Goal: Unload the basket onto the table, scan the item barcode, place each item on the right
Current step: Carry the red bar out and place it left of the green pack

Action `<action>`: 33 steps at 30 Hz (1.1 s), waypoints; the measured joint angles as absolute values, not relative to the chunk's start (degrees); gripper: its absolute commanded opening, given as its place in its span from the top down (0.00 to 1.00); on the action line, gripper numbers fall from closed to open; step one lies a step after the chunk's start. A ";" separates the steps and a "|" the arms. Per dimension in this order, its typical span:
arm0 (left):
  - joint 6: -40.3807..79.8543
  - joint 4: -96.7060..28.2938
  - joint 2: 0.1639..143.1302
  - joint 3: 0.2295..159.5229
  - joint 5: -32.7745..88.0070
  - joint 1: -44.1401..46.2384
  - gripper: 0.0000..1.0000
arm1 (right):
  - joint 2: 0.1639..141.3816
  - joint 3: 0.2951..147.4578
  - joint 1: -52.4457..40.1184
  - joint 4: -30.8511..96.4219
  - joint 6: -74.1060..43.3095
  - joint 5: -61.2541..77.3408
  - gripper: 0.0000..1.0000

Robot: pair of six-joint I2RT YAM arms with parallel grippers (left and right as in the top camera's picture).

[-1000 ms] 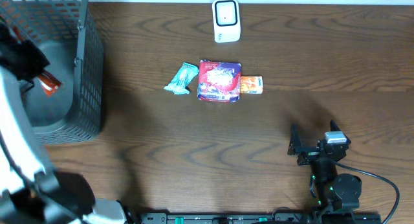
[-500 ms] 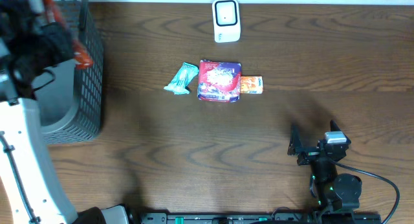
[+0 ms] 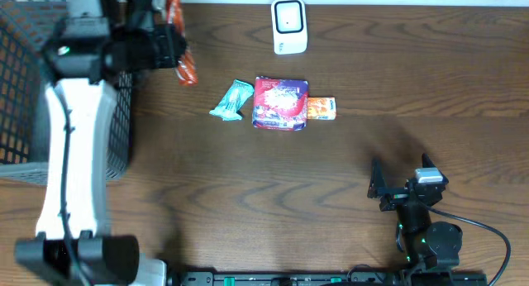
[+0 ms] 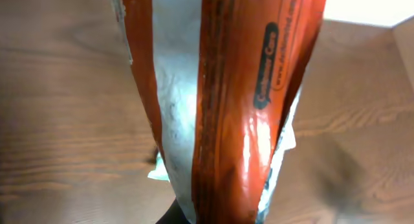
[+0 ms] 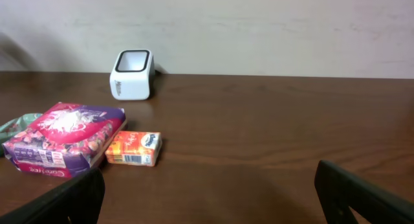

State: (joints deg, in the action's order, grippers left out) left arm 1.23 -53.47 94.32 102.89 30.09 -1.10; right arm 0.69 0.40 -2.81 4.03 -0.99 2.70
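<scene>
The left gripper (image 3: 169, 45) is raised at about 11 o'clock, high above the brown wooden table (image 3: 248, 195), just past the right-hand wall of the dark mesh wire basket (image 3: 25, 88) that is filling the 9 to 10 o'clock side. Its jaws are pinched tight on an orange-red and silver glossy snack packet (image 3: 186, 69), which is hanging clear of the basket. In the left wrist view that packet (image 4: 239, 107) is filling almost the whole frame, running top to bottom with a line of dark print on its orange side and wood grain behind it; only a bit of a dark finger is showing at the bottom edge there.

The white box-shaped barcode scanner (image 3: 289, 26) is standing at 12 o'clock near the far edge, well apart from the held packet, which is hanging toward its 8 o'clock.

Three more items are lying in a row at the centre. A crumpled teal wrapper (image 3: 231, 100) is at the 9 o'clock end. A red and purple pouch (image 3: 281, 102) is in the middle, and a small orange carton (image 3: 321, 109) is touching its 3 o'clock side.

The right gripper (image 3: 397, 185) is hanging still above the table between 3 and 4 o'clock with its jaws spread wide and nothing between them. Its wrist camera is looking across the table at the scanner (image 5: 132, 74), pouch (image 5: 61, 136) and carton (image 5: 132, 148).
</scene>
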 measured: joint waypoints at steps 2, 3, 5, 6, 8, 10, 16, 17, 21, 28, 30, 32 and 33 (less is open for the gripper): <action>1.23 -53.30 97.84 102.87 29.80 0.21 0.93 | 0.69 0.40 -2.81 4.03 -0.99 2.70 0.01; 1.23 -53.23 99.33 102.87 29.06 0.64 0.93 | 0.69 0.40 -2.81 4.03 -0.99 2.70 0.01; 1.23 -53.17 101.58 102.87 27.24 1.26 0.93 | 0.69 0.40 -2.81 4.03 -1.02 2.70 0.01; 1.21 -53.15 102.72 102.87 26.15 1.52 0.93 | 0.69 0.40 -2.81 4.03 -1.02 2.70 0.01; 1.21 -53.08 105.19 102.87 23.53 2.13 0.93 | 0.69 0.40 -2.81 4.03 -1.02 2.70 0.01; 1.17 -53.10 107.57 102.87 21.32 2.61 0.93 | 0.69 0.40 -2.81 4.03 -0.99 2.70 0.01; 0.99 -53.58 113.38 102.87 17.58 3.68 0.93 | 0.69 0.40 -2.81 4.03 -0.99 2.70 0.01; 0.99 -53.60 114.19 102.87 17.15 3.86 0.93 | 0.69 0.40 -2.81 4.03 -1.02 2.70 0.01; 1.02 -53.76 117.86 102.87 14.74 4.51 0.93 | 0.69 0.40 -2.81 4.03 -1.02 2.70 0.01; 1.02 -53.78 123.39 102.87 13.15 5.41 0.93 | 0.69 0.40 -2.81 4.03 -0.99 2.70 0.01; 0.99 -53.78 124.29 102.87 13.13 5.72 0.93 | 0.69 0.40 -2.81 4.03 -1.02 2.70 0.01; 0.99 -53.78 124.68 102.87 13.13 5.89 0.92 | 0.69 0.40 -2.81 4.03 -0.99 2.70 0.01; 1.02 -53.78 124.73 102.87 13.13 5.98 0.92 | 0.69 0.40 -2.81 4.03 -0.99 2.70 0.01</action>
